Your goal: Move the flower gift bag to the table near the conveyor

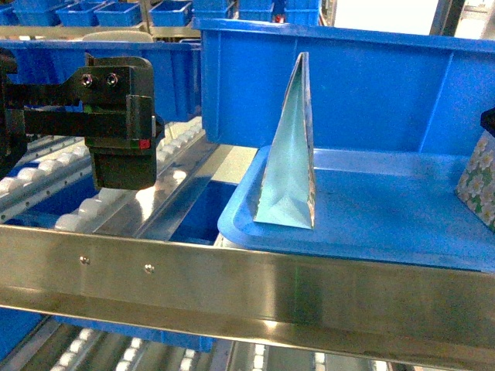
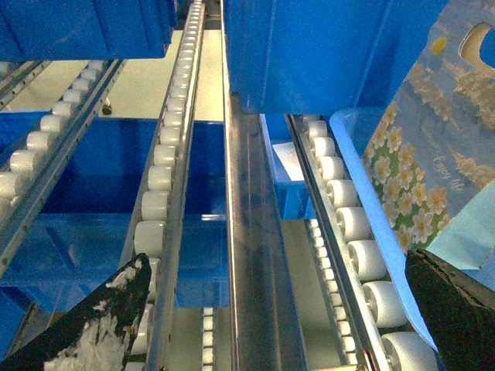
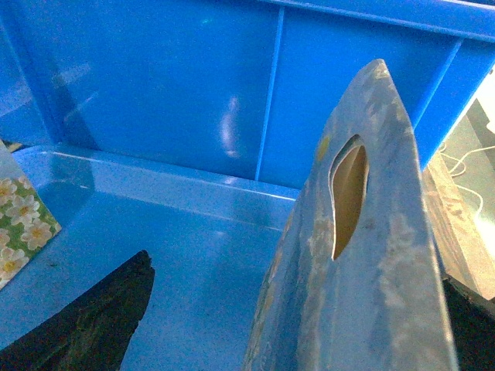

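A flower gift bag (image 1: 478, 179), white blossoms on green, stands at the right end of the blue tray (image 1: 387, 212). In the right wrist view its blue upper part with a handle slot (image 3: 363, 278) sits between the wide-apart fingers of my right gripper (image 3: 278, 332), close to the right finger (image 3: 472, 325). A second flowered bag (image 1: 290, 154) stands edge-on in the tray's middle; its printed face (image 2: 421, 162) shows in the left wrist view. My left gripper (image 1: 122, 154) hangs open and empty over the conveyor (image 1: 69, 201). The table is out of view.
A tall blue bin wall (image 1: 371, 85) rises right behind the tray. A shiny steel rail (image 1: 232, 286) crosses the front. Roller tracks (image 2: 166, 178) run away from me, with blue bins (image 2: 85, 31) on them and on the level below.
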